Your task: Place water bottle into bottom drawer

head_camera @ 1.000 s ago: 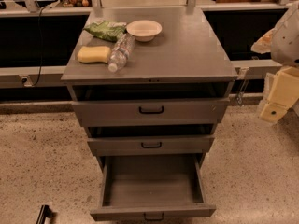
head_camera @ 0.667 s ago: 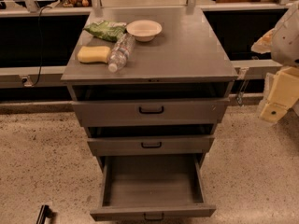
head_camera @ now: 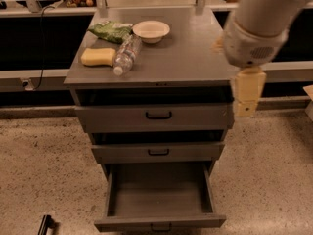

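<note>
The water bottle (head_camera: 126,54) is a small clear plastic bottle with a white cap. It lies on its side on the grey cabinet top (head_camera: 186,58), at the left, beside a yellow sponge (head_camera: 98,57). The bottom drawer (head_camera: 159,195) is pulled open and holds nothing. My gripper (head_camera: 243,106) hangs pointing down under the white arm (head_camera: 257,28), at the cabinet's front right corner. It is well to the right of the bottle and holds nothing that I can see.
A green bag (head_camera: 110,31) and a white bowl (head_camera: 151,31) sit behind the bottle. The top drawer (head_camera: 156,115) and middle drawer (head_camera: 157,152) stand slightly out. A black object (head_camera: 45,224) lies on the speckled floor at the lower left.
My arm and gripper have swung left from the right edge of the view to the cabinet's front right corner. The bottle and drawers have not moved.
</note>
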